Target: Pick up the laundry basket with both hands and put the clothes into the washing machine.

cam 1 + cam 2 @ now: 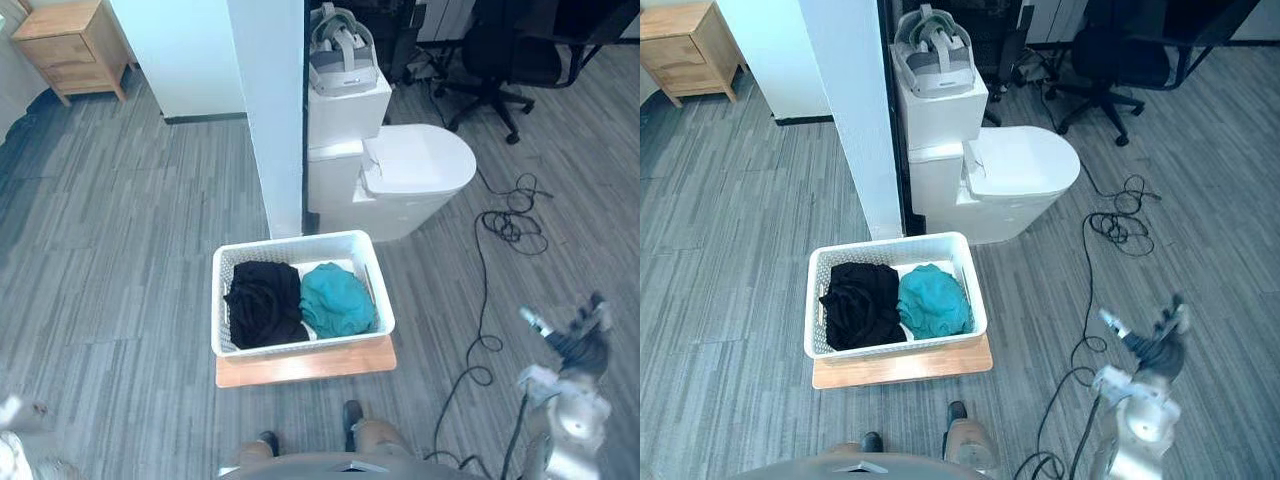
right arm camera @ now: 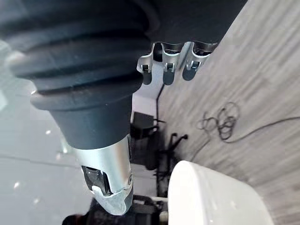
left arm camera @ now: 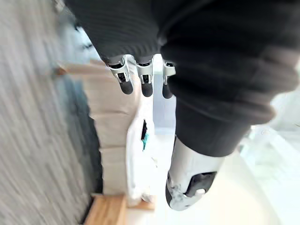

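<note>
The right hand (image 1: pixel 1152 352) hangs above the floor with its fingers spread and loose, holding nothing, well apart from the laundry basket (image 1: pixel 300 342). The left hand (image 3: pixel 145 78) has relaxed, empty fingers too. The white basket stands on a wooden board (image 1: pixel 305 366) and covers most of it. Inside lie 2 clothes, a black garment (image 1: pixel 263 303) on the left and a teal garment (image 1: pixel 337 300) on the right.
</note>
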